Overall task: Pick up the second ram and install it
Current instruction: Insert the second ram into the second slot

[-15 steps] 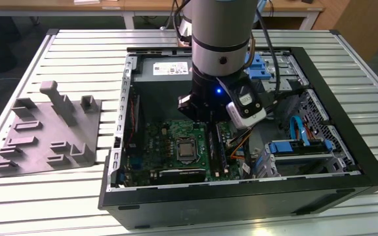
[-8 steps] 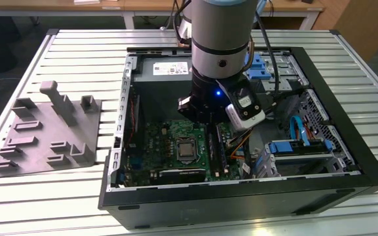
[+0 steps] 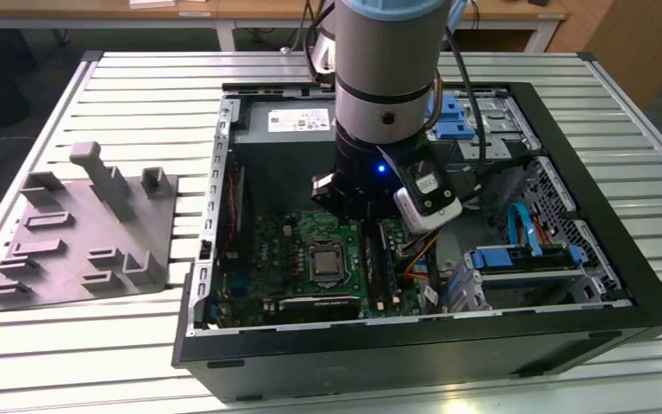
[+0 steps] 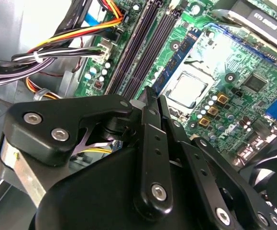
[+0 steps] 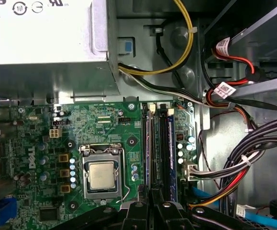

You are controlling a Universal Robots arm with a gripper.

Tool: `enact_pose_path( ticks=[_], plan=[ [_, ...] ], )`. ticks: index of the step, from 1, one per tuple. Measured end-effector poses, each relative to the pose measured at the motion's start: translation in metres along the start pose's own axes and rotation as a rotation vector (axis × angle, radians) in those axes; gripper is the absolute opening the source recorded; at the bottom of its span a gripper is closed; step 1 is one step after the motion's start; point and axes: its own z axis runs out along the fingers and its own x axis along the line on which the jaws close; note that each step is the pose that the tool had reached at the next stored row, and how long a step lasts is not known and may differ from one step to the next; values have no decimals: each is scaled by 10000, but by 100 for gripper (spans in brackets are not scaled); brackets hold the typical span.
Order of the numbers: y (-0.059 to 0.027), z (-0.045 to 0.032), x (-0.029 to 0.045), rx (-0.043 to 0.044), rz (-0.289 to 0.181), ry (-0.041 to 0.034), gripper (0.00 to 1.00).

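Gripper over the memory slots inside the open computer case

Exterior view: the arm reaches into the computer case (image 3: pixel 641 293) on the bench; the grey holder tray (image 3: pixel 78 233) stands empty near the bench's edge. Second wrist view: the gripper (image 4: pixel 153 103), fingers pressed together, sits above the motherboard's (image 4: pixel 253 72) slots. First wrist view: the second ram (image 5: pixel 170 153) is seated in a slot.

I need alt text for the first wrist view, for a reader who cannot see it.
The black gripper hangs over the memory slots of a green motherboard inside an open computer case. A bare processor sits beside the slots, and bundled cables run along the other side.
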Motion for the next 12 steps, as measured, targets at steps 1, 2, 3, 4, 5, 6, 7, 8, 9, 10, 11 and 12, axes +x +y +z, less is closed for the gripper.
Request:
enact_pose_path(
  ticks=[1, 2, 3, 4, 5, 6, 7, 8, 9, 10, 11, 12],
  plan=[
    [0, 10, 1, 0, 0, 0, 14],
    [0, 22, 1, 0, 2, 0, 14],
    [0, 33, -1, 0, 1, 0, 14],
    [0, 43, -6, 0, -1, 0, 14],
    [0, 52, -12, 0, -1, 0, 14],
    [1, 60, -22, 0, -5, 0, 14],
    [1, 68, -32, 0, -21, 0, 14],
    [2, 76, -39, 1, -43, 0, 14],
    [2, 83, -44, 1, -73, 1, 14],
    [2, 88, -49, 0, -97, 1, 14],
    [2, 92, -50, 1, -102, 1, 14],
    [2, 96, -49, 1, -102, 1, 14]
  ],
)
